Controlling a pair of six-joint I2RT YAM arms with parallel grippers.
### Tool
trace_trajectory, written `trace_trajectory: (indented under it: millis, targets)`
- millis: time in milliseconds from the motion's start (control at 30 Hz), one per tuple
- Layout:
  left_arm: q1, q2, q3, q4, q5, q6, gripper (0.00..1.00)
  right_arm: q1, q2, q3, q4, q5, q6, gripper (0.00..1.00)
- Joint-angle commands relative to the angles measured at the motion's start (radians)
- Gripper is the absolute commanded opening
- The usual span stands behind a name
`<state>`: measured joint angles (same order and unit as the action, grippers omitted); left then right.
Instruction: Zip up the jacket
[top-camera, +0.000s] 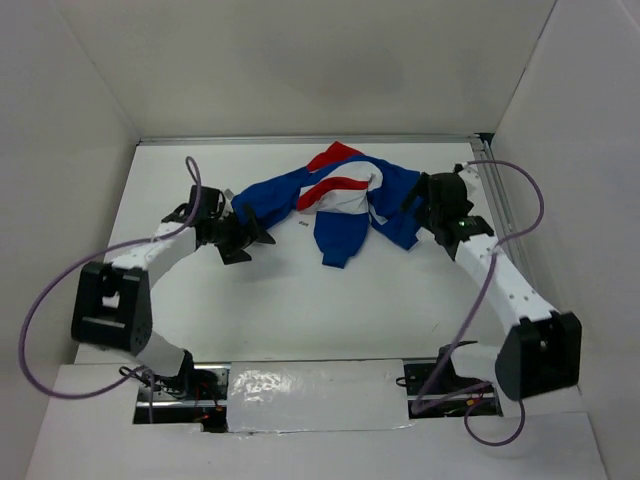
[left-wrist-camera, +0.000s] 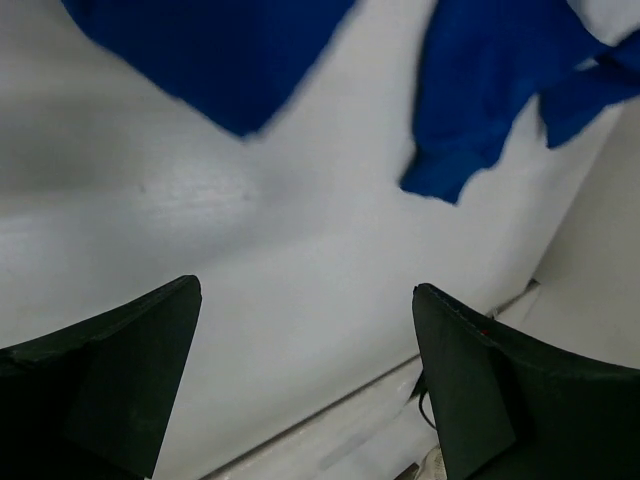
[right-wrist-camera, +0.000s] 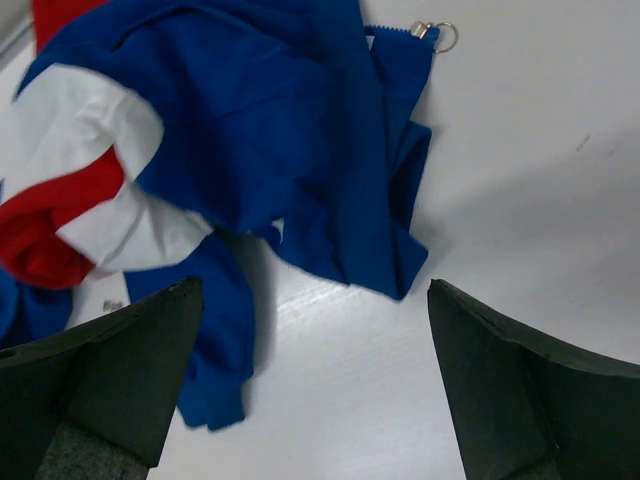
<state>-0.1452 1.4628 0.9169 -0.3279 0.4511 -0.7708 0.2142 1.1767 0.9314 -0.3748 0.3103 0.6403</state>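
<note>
Roughly crosswise: crumpled jacket (top-camera: 348, 208), long axis left-right.

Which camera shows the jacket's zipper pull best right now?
Right wrist: the ringed metal zipper pull shows sharply at the edge of the jacket, lying on the table. Top external shows the whole crumpled jacket, but the pull is too small to find. Left wrist shows only blurred blue fabric.

There is one jacket (top-camera: 345, 205), with one metal ring (right-wrist-camera: 445, 37) on its zipper. Two grippers: the left gripper (left-wrist-camera: 305, 380) and the right gripper (right-wrist-camera: 315, 380). Two purple cables (top-camera: 541, 203).
</note>
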Motion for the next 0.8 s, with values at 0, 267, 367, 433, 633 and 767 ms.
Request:
trace_trajectory:
  millis: [0, 267, 367, 433, 633, 767]
  targets:
    - [0.004, 0.191, 0.175, 0.075, -0.043, 0.007, 0.99, -0.081, 0.175, 0.098, 0.114, -0.149, -0.043, 1.00]
    - [0.053, 0.702, 0.693, -0.006, -0.054, 0.080, 0.78, -0.102, 0.611, 0.346, 0.095, -0.288, -0.105, 0.80]
    - [0.059, 0.828, 0.807, -0.011, -0.031, 0.114, 0.59, -0.107, 0.691, 0.369, 0.129, -0.408, -0.117, 0.39]
    - [0.064, 0.872, 0.881, 0.036, 0.027, 0.154, 0.44, -0.105, 0.705, 0.351, 0.161, -0.476, -0.140, 0.00]
    - [0.087, 1.097, 1.270, -0.009, 0.132, 0.131, 0.00, 0.093, 0.444, 0.141, 0.140, -0.567, -0.166, 0.00]
    - [0.072, 1.127, 1.321, 0.026, 0.181, 0.116, 0.00, 0.373, 0.362, 0.038, 0.119, -0.611, -0.157, 0.00]
